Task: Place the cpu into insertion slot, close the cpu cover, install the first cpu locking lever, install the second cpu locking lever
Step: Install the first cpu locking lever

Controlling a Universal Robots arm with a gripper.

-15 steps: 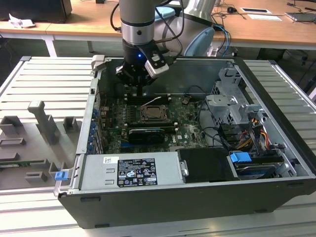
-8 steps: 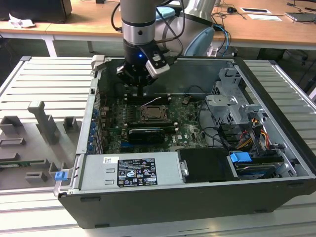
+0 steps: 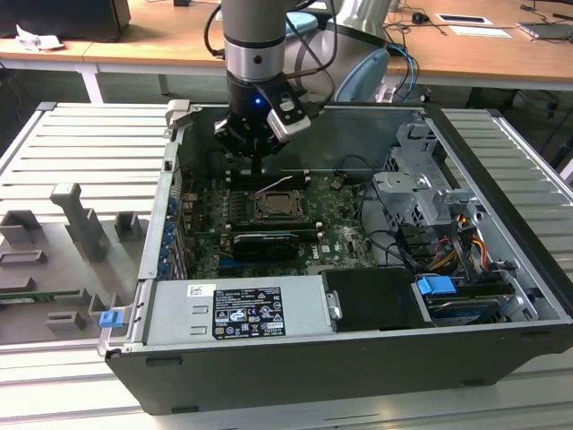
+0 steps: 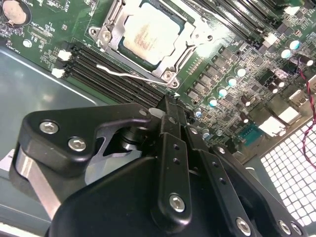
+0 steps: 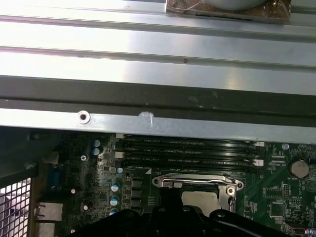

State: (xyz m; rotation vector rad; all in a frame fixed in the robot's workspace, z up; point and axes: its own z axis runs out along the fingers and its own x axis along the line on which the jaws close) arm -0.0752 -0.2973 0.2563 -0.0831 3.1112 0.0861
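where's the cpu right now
The cpu sits in the insertion slot at the middle of the motherboard, framed by the cpu cover, next to the black memory slots and just below the gripper.

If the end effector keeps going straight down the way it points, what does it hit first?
Probably the memory slots beside the cpu cover, where the end effector tip sits in the second wrist view; depth is unclear.

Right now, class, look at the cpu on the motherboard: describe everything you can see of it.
The cpu is a small, flat square chip with a pale silvery-beige metal face, faintly mottled. It lies flat in its socket on the green motherboard, framed by the silver cpu cover, whose window leaves its face showing. A thin wire lever runs beside it. The claw hovers nearby, apart from it.
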